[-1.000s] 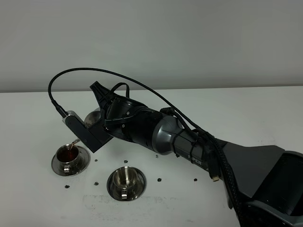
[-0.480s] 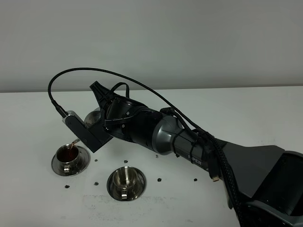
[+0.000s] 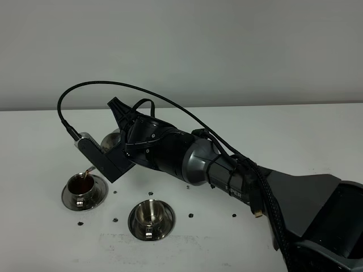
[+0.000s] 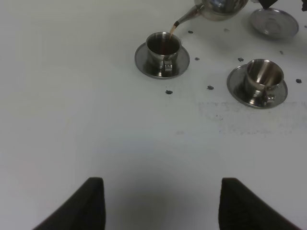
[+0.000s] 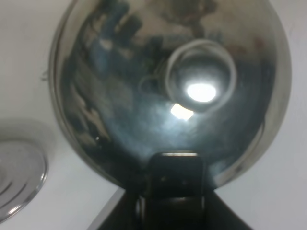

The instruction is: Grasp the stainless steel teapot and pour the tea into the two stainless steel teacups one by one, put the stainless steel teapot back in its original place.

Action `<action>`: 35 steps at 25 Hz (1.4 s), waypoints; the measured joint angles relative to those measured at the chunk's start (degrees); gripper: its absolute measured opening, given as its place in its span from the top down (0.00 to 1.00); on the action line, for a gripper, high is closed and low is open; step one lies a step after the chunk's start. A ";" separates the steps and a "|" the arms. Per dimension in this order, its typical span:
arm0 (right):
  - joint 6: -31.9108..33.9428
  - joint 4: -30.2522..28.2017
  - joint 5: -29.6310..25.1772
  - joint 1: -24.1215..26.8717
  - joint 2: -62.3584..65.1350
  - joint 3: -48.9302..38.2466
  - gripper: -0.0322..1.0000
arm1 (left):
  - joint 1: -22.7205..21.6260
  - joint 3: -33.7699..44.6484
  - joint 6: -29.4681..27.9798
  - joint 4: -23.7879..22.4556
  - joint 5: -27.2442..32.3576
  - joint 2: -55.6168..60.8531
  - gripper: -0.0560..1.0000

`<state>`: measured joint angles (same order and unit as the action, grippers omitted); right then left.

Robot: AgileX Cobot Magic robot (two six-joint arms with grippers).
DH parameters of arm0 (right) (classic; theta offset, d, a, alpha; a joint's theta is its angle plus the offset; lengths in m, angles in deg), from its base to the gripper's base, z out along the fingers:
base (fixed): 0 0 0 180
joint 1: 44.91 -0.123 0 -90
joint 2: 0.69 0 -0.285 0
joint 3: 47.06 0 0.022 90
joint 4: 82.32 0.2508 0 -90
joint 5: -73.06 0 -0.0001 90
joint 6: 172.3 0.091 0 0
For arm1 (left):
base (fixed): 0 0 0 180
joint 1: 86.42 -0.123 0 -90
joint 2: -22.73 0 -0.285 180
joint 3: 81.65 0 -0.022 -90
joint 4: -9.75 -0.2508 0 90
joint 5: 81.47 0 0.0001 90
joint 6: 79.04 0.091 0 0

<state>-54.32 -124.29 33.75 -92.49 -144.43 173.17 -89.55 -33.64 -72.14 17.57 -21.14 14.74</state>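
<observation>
White worktop [image 3: 317,141] carries both cups: your right end effector [image 5: 172,167], clamped apparently on the handle, holds the stainless steel teapot [image 4: 220,5] tilted, spout over the filled teacup [image 4: 163,45], and the empty teacup [image 4: 264,76] sits just beside that cup, toward the arm's base.

high: overlooks table [image 3: 283,130] | left wrist: low, same cups [image 4: 163,45] [image 4: 264,76] | right wrist: teapot [image 5: 168,81] close-up

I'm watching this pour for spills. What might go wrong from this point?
The cup under the spout already holds dark tea; pouring on may overflow it onto its saucer. The stream enters near the cup's rim, so a small wobble of the teapot could put tea on the table. Swinging to the empty cup while tilted could dribble tea between them.
</observation>
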 joint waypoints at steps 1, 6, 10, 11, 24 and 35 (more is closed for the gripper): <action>0.00 0.31 0.01 0.00 0.00 0.00 0.78 | 0.00 0.00 0.00 0.00 0.00 0.00 0.41; 0.00 3.36 0.00 0.00 0.00 0.00 0.78 | 0.00 0.00 -0.05 0.00 0.00 0.00 0.41; 0.66 5.99 -0.05 0.00 0.00 0.00 0.78 | 0.00 0.00 0.00 0.00 0.00 0.00 0.41; 0.73 7.15 -0.05 0.00 0.00 0.00 0.78 | 0.00 0.00 0.00 0.00 0.00 0.00 0.41; 2.61 16.81 -1.91 1.14 1.21 0.00 0.78 | 0.00 0.00 0.00 0.00 0.00 0.00 0.41; 10.72 41.97 -11.13 0.87 8.12 0.00 0.78 | 0.00 0.00 0.00 0.00 0.00 0.00 0.41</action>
<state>-43.60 -82.32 22.62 -91.61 -136.31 173.17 -89.55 -33.64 -72.14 17.57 -21.14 14.74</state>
